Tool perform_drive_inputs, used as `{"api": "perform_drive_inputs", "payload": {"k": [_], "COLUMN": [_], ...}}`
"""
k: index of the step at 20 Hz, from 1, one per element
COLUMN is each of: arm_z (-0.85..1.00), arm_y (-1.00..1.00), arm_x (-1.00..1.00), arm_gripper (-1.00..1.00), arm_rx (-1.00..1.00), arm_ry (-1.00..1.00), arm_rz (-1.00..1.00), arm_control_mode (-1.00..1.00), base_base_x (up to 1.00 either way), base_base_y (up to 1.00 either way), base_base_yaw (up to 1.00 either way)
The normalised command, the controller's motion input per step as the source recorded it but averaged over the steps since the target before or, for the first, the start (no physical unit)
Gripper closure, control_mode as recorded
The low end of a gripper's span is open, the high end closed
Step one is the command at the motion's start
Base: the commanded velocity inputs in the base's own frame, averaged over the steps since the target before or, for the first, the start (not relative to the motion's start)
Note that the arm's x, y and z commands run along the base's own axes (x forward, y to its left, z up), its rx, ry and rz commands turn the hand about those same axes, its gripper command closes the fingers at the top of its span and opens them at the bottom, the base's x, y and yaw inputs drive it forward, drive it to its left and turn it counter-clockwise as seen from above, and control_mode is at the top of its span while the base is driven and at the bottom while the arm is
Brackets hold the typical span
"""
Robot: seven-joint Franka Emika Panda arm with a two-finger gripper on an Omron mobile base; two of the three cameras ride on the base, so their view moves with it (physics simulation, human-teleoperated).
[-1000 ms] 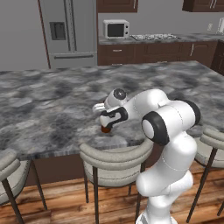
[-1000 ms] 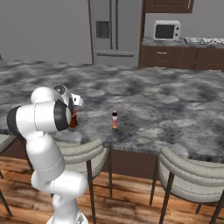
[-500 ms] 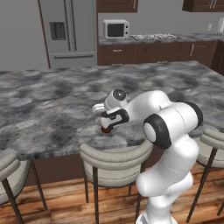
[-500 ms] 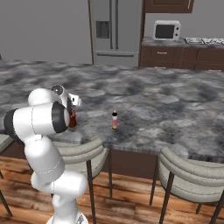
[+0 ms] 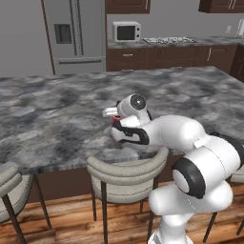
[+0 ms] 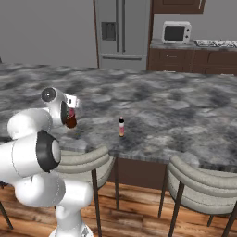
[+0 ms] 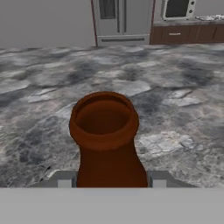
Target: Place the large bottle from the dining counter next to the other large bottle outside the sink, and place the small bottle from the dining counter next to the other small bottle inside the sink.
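The arm hides most of the large bottle (image 5: 115, 121), and the small bottle's (image 6: 121, 127) label is too small to read

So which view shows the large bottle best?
The hand view: the large bottle sits close up, brown neck and rim between the fingers. The right base view shows it beside the wrist; the left base view shows a red sliver.
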Motion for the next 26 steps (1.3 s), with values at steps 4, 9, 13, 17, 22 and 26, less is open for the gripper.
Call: {"api": "perform_drive_inputs", "payload": {"k": [4, 9, 13, 17, 22, 26], "arm_z": [0.53, 0.10, 0.04, 0.00, 0.00, 0.00], "arm_y": [-0.23, -0.09, 0.00, 0.00, 0.00, 0.00], "arm_x": [-0.33, -0.25, -0.17, -0.05, 0.00, 0.00], "arm_gripper": [1.00, 1.00, 1.00, 1.00, 1.00, 1.00], "arm_rx": [0.03, 0.00, 0.00, 0.00, 0.00, 0.00], "arm_ry": [-0.04, 0.00, 0.00, 0.00, 0.00, 0.00], "arm_rz": [0.00, 0.00, 0.00, 0.00, 0.00, 0.00], "arm_control_mode": [-1.00, -1.00, -1.00, 1.00, 1.00, 1.00], "base_base_x": [0.00, 0.00, 0.00, -0.08, -0.78, -0.70], "base_base_y": [0.00, 0.00, 0.00, 0.00, 0.00, -0.17], "base_base_yaw": [0.00, 0.00, 0.00, 0.00, 0.00, 0.00]}}
